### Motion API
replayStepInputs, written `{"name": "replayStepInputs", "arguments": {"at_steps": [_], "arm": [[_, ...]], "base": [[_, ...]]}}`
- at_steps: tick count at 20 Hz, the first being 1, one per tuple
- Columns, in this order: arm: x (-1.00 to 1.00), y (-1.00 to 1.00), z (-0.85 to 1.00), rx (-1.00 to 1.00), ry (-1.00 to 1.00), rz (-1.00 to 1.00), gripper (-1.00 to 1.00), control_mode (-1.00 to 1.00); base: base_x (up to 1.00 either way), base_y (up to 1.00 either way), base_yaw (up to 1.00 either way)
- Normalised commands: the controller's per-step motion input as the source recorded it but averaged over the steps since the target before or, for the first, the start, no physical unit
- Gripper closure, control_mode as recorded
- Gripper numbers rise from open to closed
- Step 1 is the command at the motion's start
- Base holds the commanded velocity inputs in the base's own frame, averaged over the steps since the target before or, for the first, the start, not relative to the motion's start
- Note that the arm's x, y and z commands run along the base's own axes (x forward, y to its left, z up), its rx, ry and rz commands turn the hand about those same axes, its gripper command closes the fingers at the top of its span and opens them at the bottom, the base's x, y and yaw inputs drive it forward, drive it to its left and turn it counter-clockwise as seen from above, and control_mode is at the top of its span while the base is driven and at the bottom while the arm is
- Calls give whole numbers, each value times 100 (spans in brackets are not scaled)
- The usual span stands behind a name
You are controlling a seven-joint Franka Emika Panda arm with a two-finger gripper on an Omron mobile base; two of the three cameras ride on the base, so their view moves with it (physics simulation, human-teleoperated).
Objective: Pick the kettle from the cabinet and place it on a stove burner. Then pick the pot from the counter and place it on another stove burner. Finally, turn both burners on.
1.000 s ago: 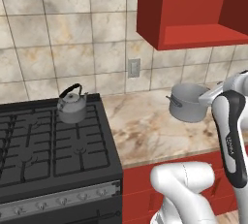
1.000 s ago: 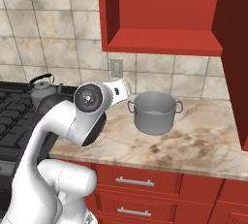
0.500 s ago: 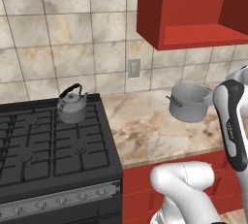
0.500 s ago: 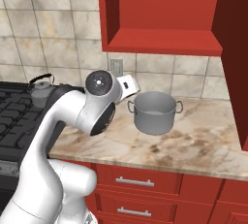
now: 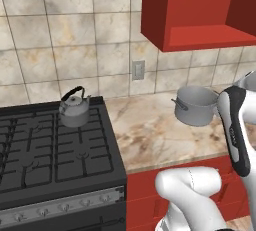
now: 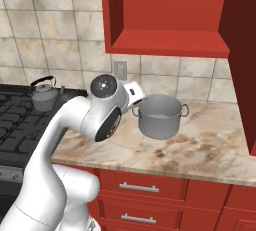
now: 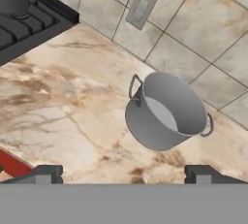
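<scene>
The arm has swung closer to the pot [image 6: 159, 116] on the counter [image 5: 150, 140]; hand view shows wide-open gripper [image 7: 124, 173] above it, kettle [image 5: 74, 107] on a burner [image 5: 75, 125].

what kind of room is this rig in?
A rendered home kitchen, by the look of it: a black gas cooktop with a kettle on a back burner, a marble counter holding a steel pot, and a red wall cabinet above tiled backsplash.
</scene>
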Motion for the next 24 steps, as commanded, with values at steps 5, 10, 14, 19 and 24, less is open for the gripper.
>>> {"name": "replayStepInputs", "arguments": {"at_steps": [5,10,14,19,24], "arm": [[0,0,-14,-7,0,0,-100,-100],[13,4,0,-2,1,0,-100,-100],[25,7,0,-4,9,-1,-100,-100],[27,2,0,-8,13,-2,-100,-100],[26,1,0,-6,16,-1,-100,-100]], "base": [[0,0,0],[0,0,0],[0,0,0],[0,0,0],[0,0,0]]}}
